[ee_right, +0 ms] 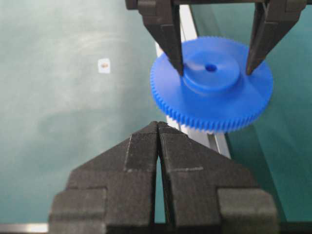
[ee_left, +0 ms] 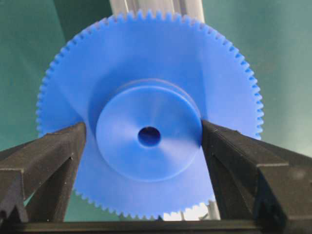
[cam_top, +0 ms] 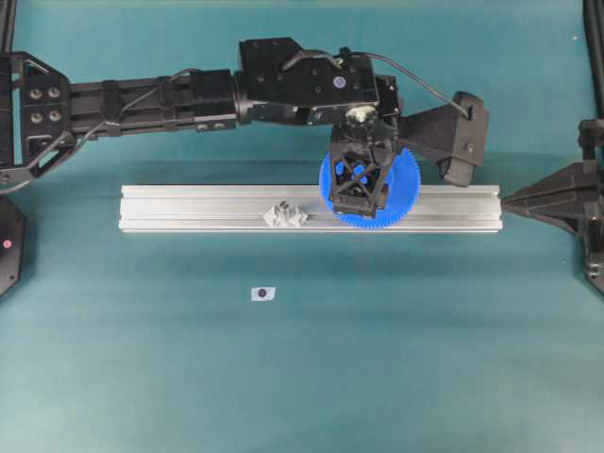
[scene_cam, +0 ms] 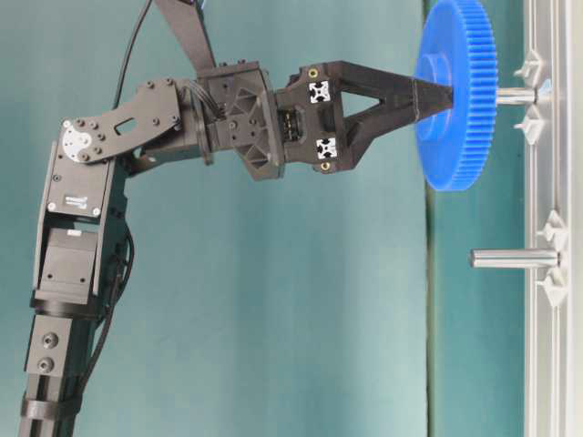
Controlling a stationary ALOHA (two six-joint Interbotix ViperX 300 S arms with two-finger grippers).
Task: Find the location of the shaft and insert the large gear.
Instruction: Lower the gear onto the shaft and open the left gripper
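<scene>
The large gear [scene_cam: 455, 146], a bright blue toothed disc, is threaded on the shaft [scene_cam: 515, 95], with a short bare stretch of shaft showing between it and the aluminium rail [scene_cam: 547, 364]. My left gripper [ee_left: 144, 134] hangs over the gear [cam_top: 406, 189] and straddles its raised hub. It is open: one finger [ee_left: 63, 151] stands clear of the hub, while the other finger [ee_left: 224, 146] is at the hub's edge. My right gripper [ee_right: 158, 127] is shut and empty, just off the rail's right end [cam_top: 505, 200], facing the gear [ee_right: 214, 105].
A second, bare pin [scene_cam: 510, 259] with clustered clear mounts stands on the rail [cam_top: 189, 208] left of the gear. A small white tag [cam_top: 263, 293] with a dark dot lies on the teal mat in front of the rail.
</scene>
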